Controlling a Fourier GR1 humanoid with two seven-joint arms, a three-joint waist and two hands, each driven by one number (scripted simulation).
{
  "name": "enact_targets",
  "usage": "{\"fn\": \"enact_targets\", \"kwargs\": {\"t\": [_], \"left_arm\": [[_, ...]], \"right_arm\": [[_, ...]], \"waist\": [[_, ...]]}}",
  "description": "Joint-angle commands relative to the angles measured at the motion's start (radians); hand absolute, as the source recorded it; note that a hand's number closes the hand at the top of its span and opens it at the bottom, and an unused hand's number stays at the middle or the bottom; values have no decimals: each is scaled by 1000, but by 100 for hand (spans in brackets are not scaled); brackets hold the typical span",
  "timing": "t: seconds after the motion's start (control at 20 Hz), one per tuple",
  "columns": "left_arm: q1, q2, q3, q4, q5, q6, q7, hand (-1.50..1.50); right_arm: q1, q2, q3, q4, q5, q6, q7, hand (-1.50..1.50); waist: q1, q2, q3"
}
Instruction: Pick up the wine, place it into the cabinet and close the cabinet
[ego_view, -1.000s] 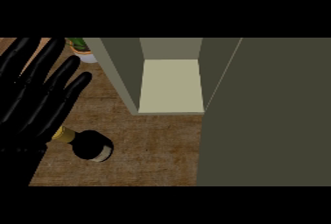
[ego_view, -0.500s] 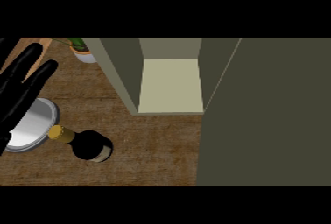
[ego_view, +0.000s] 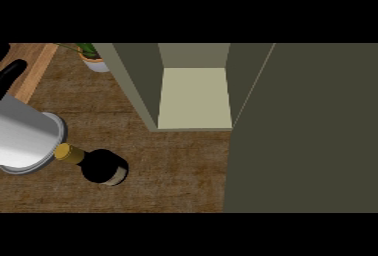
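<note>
The wine bottle stands upright on the wooden counter at the lower left, seen from above as a dark round body with a gold cap. Just left of its cap is the grey wrist end of my left forearm. Only a black sliver of my left hand shows at the left edge; its fingers run straight off the view, well away from the bottle. The cabinet stands open behind the bottle, showing a pale bare shelf. Its door is swung out and fills the right side. My right hand does not show.
A potted plant sits at the back left beside the cabinet's side wall. A light wooden board lies along the left edge under my hand. Bare counter runs between the bottle and the door.
My left hand has pulled away to the upper left, from covering the left side to almost out of view. The grey forearm end now shows beside the bottle. The bottle has not moved.
</note>
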Motion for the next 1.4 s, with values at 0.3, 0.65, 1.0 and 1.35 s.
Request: {"fn": "enact_targets", "kwargs": {"t": [0.3, 0.65, 1.0, 1.35], "left_arm": [[107, 51, 117, 134, 81, -129, -133, -150], [259, 22, 145, 144, 137, -224, -205, -150], [337, 3, 164, 266, 152, -328, -320, -150], [401, -37, 126, 390, 78, -428, -502, -150]], "right_arm": [[-5, -26, 5, -235, -17, -26, 132, -150], [30, -8, 59, -215, 30, -44, 90, -150], [1, -43, 15, -233, -17, -33, 130, -150], [-18, -24, 8, -235, -4, -78, 140, -150]], "waist": [[-4, 2, 0], [0, 1, 0], [1, 2, 0], [-3, 2, 0]]}}
